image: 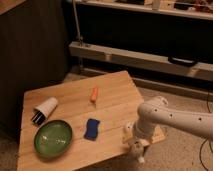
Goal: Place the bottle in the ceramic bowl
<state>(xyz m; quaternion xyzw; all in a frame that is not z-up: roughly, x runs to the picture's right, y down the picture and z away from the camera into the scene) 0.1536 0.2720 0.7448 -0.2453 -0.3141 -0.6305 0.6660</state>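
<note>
The green ceramic bowl (53,138) sits empty at the front left of the wooden table (110,107). A small whitish thing (128,131) at the table's front right edge looks like the bottle. It lies right against my gripper. My gripper (136,148) hangs at that edge, pointing down, at the end of the white arm (170,117) that comes in from the right. I cannot tell whether it grips the bottle. The bowl is well to the left of the gripper.
A white paper cup (45,110) with dark contents lies on its side behind the bowl. A blue sponge (91,128) lies between bowl and gripper. An orange stick-like thing (94,93) lies mid-table. Metal rails (140,57) and a dark wall stand behind.
</note>
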